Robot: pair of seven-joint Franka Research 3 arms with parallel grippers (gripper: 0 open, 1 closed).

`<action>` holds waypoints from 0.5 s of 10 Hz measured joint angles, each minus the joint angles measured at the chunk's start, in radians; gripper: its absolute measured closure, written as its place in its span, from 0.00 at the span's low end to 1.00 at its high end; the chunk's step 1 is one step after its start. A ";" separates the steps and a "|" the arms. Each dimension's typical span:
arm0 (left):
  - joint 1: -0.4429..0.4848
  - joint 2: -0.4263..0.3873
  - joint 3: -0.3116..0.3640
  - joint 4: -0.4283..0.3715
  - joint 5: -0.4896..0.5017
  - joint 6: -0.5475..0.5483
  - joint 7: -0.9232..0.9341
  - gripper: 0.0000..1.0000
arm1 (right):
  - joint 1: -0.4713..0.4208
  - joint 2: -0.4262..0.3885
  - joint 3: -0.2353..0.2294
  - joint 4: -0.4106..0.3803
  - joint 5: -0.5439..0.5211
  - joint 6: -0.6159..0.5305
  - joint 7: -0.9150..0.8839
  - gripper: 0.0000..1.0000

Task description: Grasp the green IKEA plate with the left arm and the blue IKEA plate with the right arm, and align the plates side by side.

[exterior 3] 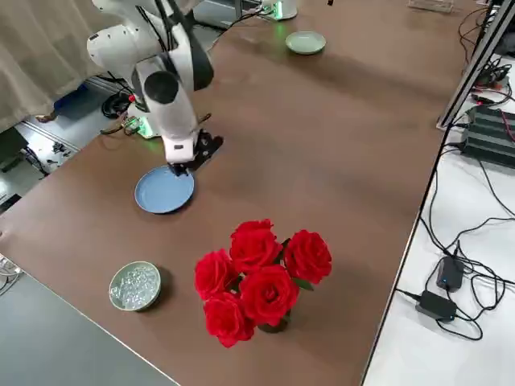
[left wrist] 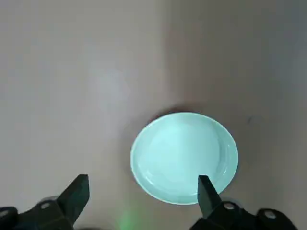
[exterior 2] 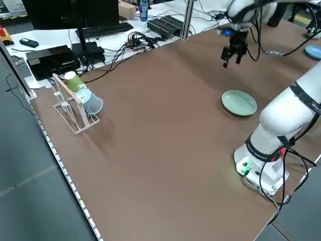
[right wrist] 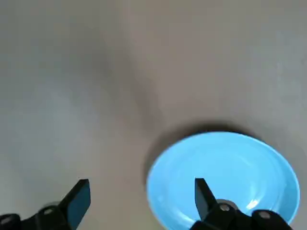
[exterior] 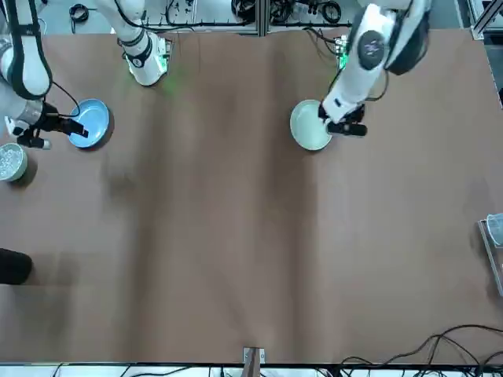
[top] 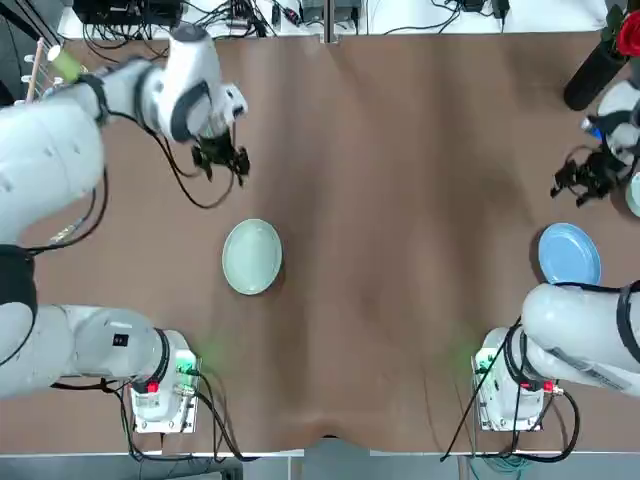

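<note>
Overhead, the green IKEA plate (top: 251, 257) lies flat on the brown table (top: 400, 200), left of the frame's centre. The left gripper (top: 221, 160) hangs above the cloth in the upper left, apart from the plate, at the end of the left arm (top: 60, 150). At the right edge the blue IKEA plate (top: 570, 254) lies flat, with the right gripper (top: 580, 180) just above it in the frame and the right arm (top: 585, 325) bulking below.

Across the table, the front view puts the green plate at upper centre, the left gripper (exterior: 346, 126) at its right rim — whether it touches cannot be told. The blue plate (exterior: 89, 122) sits at the far left, the right gripper (exterior: 59, 124) at its left rim, and a small bowl (exterior: 11, 162) lies below it.

From the left side, the green plate (exterior 2: 239, 102) rests at centre right; the left gripper (exterior 2: 231, 54) hovers higher in the frame, off the surface. A rack with cups (exterior 2: 77, 103) stands at the left.

From the right side, the blue plate (exterior 3: 164, 190) lies at centre left, the right gripper (exterior 3: 193, 157) at its upper rim. Red roses (exterior 3: 261, 277) fill the lower middle.

At the left wrist, both fingers (left wrist: 76, 196) stand wide apart — the green plate (left wrist: 184, 157) lies beyond them, unheld. At the right wrist, the fingers (right wrist: 79, 201) are likewise spread wide, one crossing the blue plate (right wrist: 223, 179).
</note>
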 joint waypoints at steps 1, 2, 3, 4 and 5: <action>0.000 0.045 -0.053 -0.029 0.000 0.071 -0.057 0.00 | -0.044 0.052 -0.001 -0.017 0.013 0.047 -0.045 0.04; -0.002 0.102 -0.097 -0.056 -0.001 0.156 -0.111 0.00 | -0.079 0.107 -0.001 -0.021 0.036 0.067 -0.079 0.04; -0.008 0.160 -0.121 -0.079 0.000 0.230 -0.156 0.01 | -0.106 0.154 0.000 -0.022 0.054 0.079 -0.110 0.04; -0.019 0.217 -0.133 -0.091 0.012 0.266 -0.198 0.03 | -0.132 0.192 0.000 -0.021 0.075 0.089 -0.141 0.04; -0.035 0.275 -0.135 -0.096 0.065 0.281 -0.254 0.04 | -0.146 0.219 0.000 -0.021 0.092 0.097 -0.163 0.04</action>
